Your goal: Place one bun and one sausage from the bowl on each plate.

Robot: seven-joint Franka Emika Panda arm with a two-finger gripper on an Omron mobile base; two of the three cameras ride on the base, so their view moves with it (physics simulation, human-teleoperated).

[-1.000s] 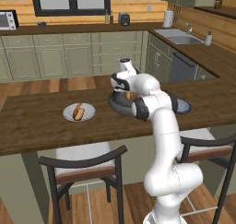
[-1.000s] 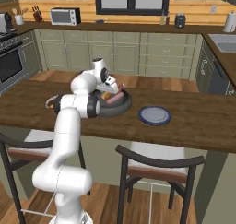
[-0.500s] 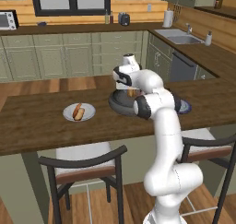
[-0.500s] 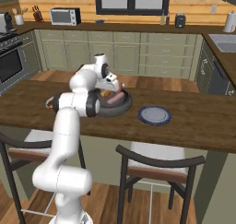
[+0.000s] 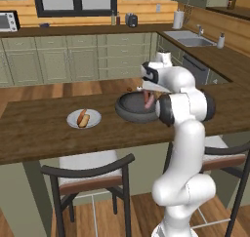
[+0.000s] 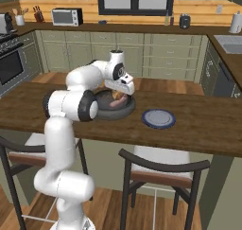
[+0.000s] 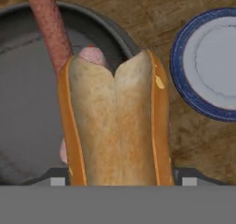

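In the hand view a tan bun (image 7: 113,126) stands lengthwise between the two fingertips of my gripper (image 7: 120,180), whose jaws are shut on its sides. It hangs over the dark bowl (image 7: 115,32), where a pink sausage (image 7: 48,25) lies; another pink end peeks out behind the bun. The blue-grey plate (image 7: 212,61) is bare, to the right of the bowl. From the left base my gripper (image 5: 146,93) is low over the bowl (image 5: 128,109), and the pale plate (image 5: 73,119) carries a bun with a sausage. From the right base, bowl (image 6: 106,111) and blue-grey plate (image 6: 159,118) sit on the wooden counter, the gripper above the bowl.
The wooden counter (image 5: 34,133) runs wide to both sides of the bowl. Two dark stools (image 6: 160,170) stand at its near edge. Kitchen cabinets, a sink (image 5: 193,38) and a microwave (image 6: 66,17) line the far walls.
The jaws have narrowed from wide open onto the bun. The arm has moved sideways over the bowl.
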